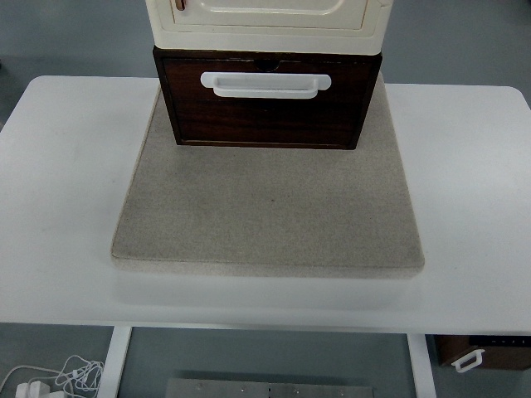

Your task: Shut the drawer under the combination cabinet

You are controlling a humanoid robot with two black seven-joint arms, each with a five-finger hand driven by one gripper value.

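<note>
1 white worktop (66, 207) is carrying 1 grey mat (265, 215). 1 combination cabinet (267, 21) is standing at the mat's far edge, showing 1 cream upper section and 1 dark wooden drawer (265, 120) beneath it. 1 white handle (265, 84) is sitting across the drawer's front. Below the worktop's near edge, 1 bundle of white cable (50, 377) is lying at the left.

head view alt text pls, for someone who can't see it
A dark wooden drawer with a white handle sits pushed in under a cream cabinet, at the back of a beige mat on a white table. No robot hand is in view.
</note>
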